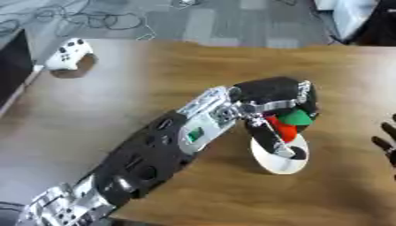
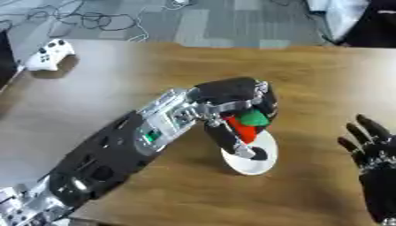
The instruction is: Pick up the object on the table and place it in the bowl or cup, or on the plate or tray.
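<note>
Wooden table (image 1: 154, 79) fills most of the view, with grey floor and cables beyond it and a white game controller (image 1: 68, 54) near its far left corner. Across it reaches the left hand (image 2: 232, 95), fingers curled round a red and green object (image 2: 246, 121) held just above the small white plate (image 2: 251, 163). Right hand (image 2: 379, 170) idles, fingers spread. Released off-centre, the object could probably roll off the plate's rim.

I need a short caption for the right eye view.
Left hand holds a red-and-green object over the white plate.
</note>
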Controlling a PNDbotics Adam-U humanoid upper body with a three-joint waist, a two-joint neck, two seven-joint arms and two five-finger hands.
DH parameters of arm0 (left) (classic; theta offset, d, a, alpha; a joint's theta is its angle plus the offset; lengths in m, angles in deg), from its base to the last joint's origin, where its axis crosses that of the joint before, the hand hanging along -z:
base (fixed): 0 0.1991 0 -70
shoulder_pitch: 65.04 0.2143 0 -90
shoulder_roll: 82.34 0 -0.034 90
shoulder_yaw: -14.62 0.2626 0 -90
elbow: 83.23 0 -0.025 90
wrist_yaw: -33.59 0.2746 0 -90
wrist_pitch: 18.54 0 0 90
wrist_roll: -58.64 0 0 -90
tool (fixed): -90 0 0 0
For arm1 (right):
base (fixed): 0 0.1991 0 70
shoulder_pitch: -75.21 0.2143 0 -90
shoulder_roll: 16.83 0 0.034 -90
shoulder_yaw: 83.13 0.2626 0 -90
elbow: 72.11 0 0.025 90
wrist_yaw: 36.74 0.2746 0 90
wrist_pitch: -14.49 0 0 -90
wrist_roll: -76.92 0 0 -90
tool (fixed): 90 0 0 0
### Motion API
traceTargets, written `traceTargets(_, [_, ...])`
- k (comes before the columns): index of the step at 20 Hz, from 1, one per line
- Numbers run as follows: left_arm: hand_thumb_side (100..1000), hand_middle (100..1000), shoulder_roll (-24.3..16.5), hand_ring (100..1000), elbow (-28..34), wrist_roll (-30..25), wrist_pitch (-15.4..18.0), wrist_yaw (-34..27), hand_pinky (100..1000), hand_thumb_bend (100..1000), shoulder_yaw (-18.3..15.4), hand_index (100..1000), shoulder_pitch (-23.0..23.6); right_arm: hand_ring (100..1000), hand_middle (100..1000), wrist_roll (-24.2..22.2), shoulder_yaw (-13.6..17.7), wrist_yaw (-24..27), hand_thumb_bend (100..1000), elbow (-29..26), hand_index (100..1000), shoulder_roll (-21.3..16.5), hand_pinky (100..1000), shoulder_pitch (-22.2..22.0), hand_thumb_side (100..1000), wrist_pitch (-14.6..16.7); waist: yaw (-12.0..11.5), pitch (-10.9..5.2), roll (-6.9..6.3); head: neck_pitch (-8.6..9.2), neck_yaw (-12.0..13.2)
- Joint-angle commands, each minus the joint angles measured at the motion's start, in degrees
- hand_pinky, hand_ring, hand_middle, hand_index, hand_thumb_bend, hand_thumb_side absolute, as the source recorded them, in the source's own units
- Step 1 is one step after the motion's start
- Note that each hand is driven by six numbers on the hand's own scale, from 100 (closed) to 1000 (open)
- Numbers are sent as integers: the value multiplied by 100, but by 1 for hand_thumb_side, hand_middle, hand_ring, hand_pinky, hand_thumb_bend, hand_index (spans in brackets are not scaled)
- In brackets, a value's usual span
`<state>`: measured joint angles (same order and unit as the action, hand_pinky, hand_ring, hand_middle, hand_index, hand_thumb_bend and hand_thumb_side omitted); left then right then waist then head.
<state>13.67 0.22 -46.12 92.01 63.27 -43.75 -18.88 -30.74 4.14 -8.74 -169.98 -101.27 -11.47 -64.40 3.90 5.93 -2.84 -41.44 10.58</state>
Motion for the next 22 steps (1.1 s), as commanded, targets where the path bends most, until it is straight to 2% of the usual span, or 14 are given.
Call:
traceTargets(1, [100, 236, 6, 244, 63, -21, 17, -86, 100, 486, -13, 353, -133, 941, 935, -20, 8, -19, 100, -152, 890, -109, 872, 49, 968, 7, 7, -55, 16, 107, -107])
traceTargets(4, [100, 262, 5, 289, 73, -54, 50, -119, 122, 513, -11, 370, -138, 941, 934, -21, 4, -18, 100, -155, 890, -110, 872, 52, 960, 4, 6, -53, 22, 136, -141])
traceTargets(5, [100, 290, 3, 330, 77, -66, 65, -133, 174, 562, -14, 385, -138, 941, 934, -19, 5, -18, 100, -155, 890, -111, 872, 51, 954, 4, 4, -54, 24, 120, -119])
traceTargets(6, [100, 277, -1, 308, 81, -78, 83, -149, 145, 545, -19, 378, -137, 941, 934, -17, 5, -19, 100, -155, 890, -111, 872, 50, 955, 3, 3, -55, 26, 106, -102])
traceTargets(7, [136, 346, -3, 433, 84, -88, 98, -163, 306, 597, -24, 415, -137, 941, 933, -15, 5, -20, 100, -155, 889, -111, 872, 49, 952, 3, 2, -56, 27, 91, -87])
traceTargets(8, [200, 381, -9, 463, 94, -90, 134, -184, 355, 621, -29, 426, -133, 941, 933, -14, 5, -21, 100, -152, 889, -110, 872, 47, 951, 1, -2, -58, 28, 75, -74])
traceTargets(9, [393, 465, -16, 538, 100, -89, 179, -208, 469, 702, -33, 465, -126, 941, 933, -13, 5, -23, 100, -151, 889, -108, 872, 44, 950, -1, -6, -58, 28, 65, -65])
traceTargets(10, [371, 457, -23, 530, 103, -90, 235, -237, 458, 691, -35, 459, -118, 941, 933, -12, 6, -26, 100, -149, 889, -107, 872, 42, 950, -1, -10, -58, 28, 58, -58])
traceTargets(11, [575, 541, -28, 610, 101, -91, 285, -259, 554, 797, -37, 517, -113, 941, 933, -11, 6, -28, 100, -148, 888, -106, 873, 40, 950, -2, -13, -59, 29, 52, -53])
traceTargets(12, [589, 548, -32, 615, 102, -92, 340, -280, 561, 806, -41, 523, -111, 941, 933, -10, 8, -30, 100, -147, 888, -105, 873, 38, 950, -2, -16, -59, 29, 46, -47])
traceTargets(13, [710, 619, -34, 670, 102, -88, 389, -300, 610, 876, -47, 598, -110, 941, 933, -9, 8, -32, 100, -146, 888, -104, 873, 36, 950, -1, -20, -59, 30, 42, -44])
traceTargets(14, [700, 612, -37, 665, 101, -78, 431, -320, 607, 871, -57, 591, -110, 941, 933, -8, 8, -34, 100, -145, 888, -104, 873, 34, 950, -1, -24, -59, 31, 40, -42])
traceTargets(17, [794, 679, -41, 707, 91, -37, 510, -370, 646, 901, -76, 692, -110, 942, 932, -5, 10, -40, 100, -141, 888, -102, 873, 29, 950, 1, -31, -59, 36, 35, -43])
traceTargets(22, [777, 613, -75, 618, 123, 51, 558, -383, 574, 853, -139, 649, -77, 942, 932, -3, 9, -46, 100, -139, 888, -99, 873, 20, 949, 5, -50, -57, 45, 38, -49])
